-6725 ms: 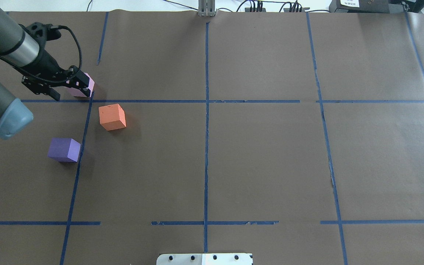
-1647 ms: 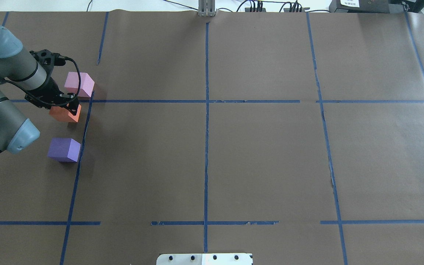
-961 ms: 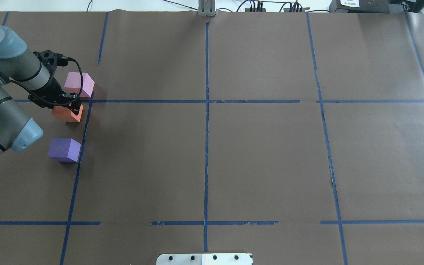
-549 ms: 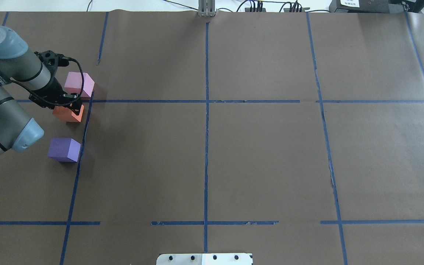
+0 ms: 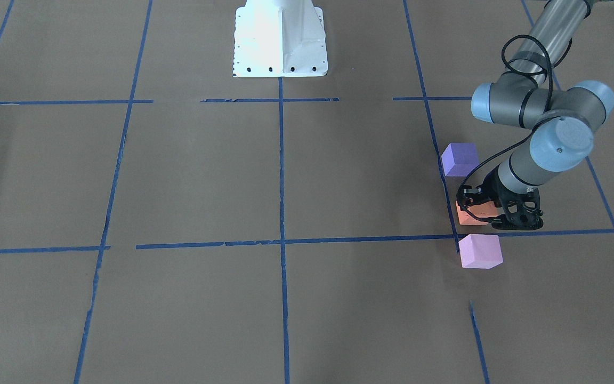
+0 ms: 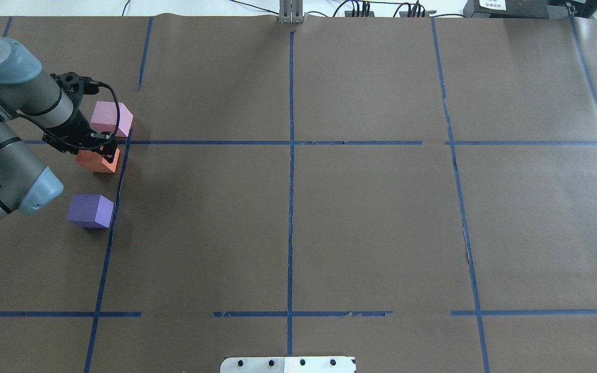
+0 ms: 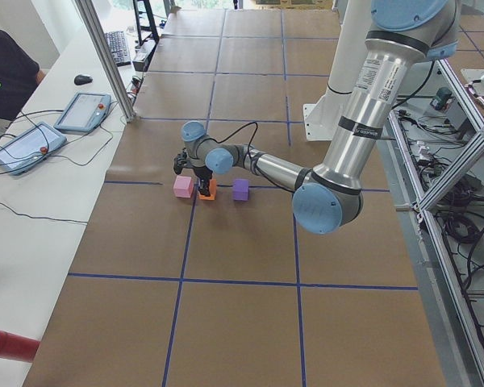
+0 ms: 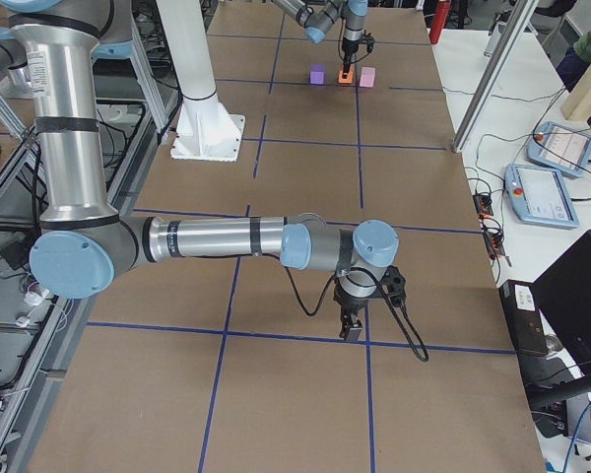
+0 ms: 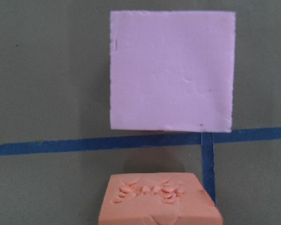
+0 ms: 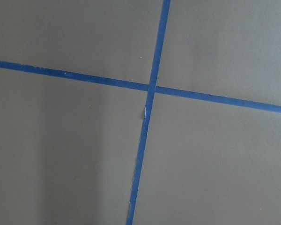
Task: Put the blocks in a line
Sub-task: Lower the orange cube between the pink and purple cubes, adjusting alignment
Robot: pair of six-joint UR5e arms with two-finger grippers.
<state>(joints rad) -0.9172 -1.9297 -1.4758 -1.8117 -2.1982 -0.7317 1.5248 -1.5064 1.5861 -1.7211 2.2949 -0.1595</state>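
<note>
Three blocks stand in a rough line near the blue tape line at the table's left side. The pale pink block (image 6: 112, 118) (image 5: 479, 250) (image 9: 172, 70) is farthest from the robot, the orange block (image 6: 93, 162) (image 5: 466, 217) (image 9: 159, 201) is in the middle, and the violet block (image 6: 90, 210) (image 5: 459, 159) is nearest. My left gripper (image 6: 103, 151) (image 5: 479, 209) is shut on the orange block, low at the paper. My right gripper (image 8: 352, 330) shows only in the exterior right view, low over bare paper; I cannot tell whether it is open or shut.
Brown paper with a grid of blue tape lines (image 6: 290, 207) covers the table. The white robot base (image 5: 279, 37) stands at the near edge. Tablets (image 7: 81, 111) and cables lie on the side bench beyond the far edge.
The left gripper took the orange block and carried it left into the gap between pink and violet. In the last second it nudged slightly right.
</note>
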